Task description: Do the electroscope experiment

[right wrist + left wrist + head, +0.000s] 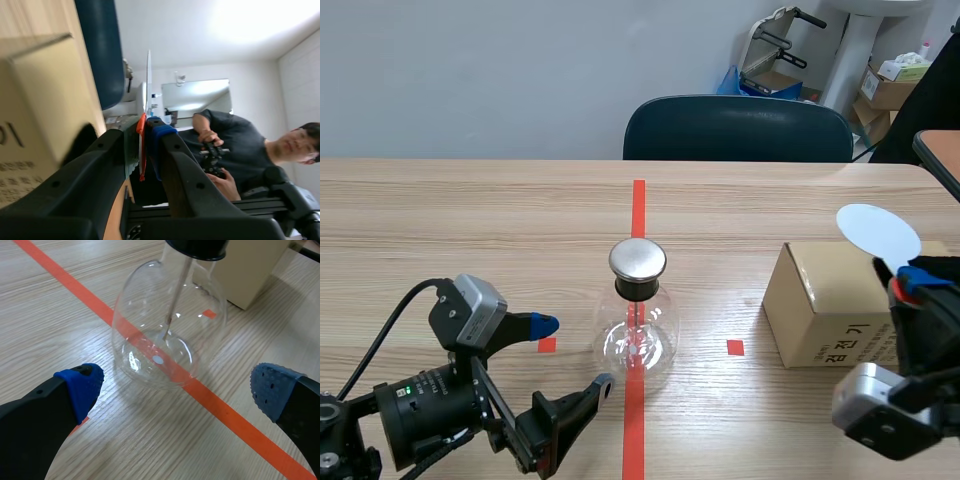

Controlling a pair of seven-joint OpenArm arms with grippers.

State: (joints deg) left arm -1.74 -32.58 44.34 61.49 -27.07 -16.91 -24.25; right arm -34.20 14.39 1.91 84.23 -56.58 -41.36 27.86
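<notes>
The electroscope, a clear glass flask [637, 335] with a black stopper and a round metal cap [638, 259], stands on the red tape line at mid-table. My left gripper [575, 353] is open just left of and in front of the flask. In the left wrist view the flask [167, 335] stands ahead of the gripper [175, 390], between its blue pads [80, 387] without touching them. My right gripper [910, 280] is shut on the red handle of a white disc paddle [878, 232], held upright over the cardboard box. The right wrist view shows the paddle [148, 85] edge-on above the fingers [165, 145].
A cardboard box [825, 305] sits at the right, under and beside the right gripper. A dark blue chair [738, 130] stands behind the far table edge. A person [240, 150] shows in the right wrist view, holding a device.
</notes>
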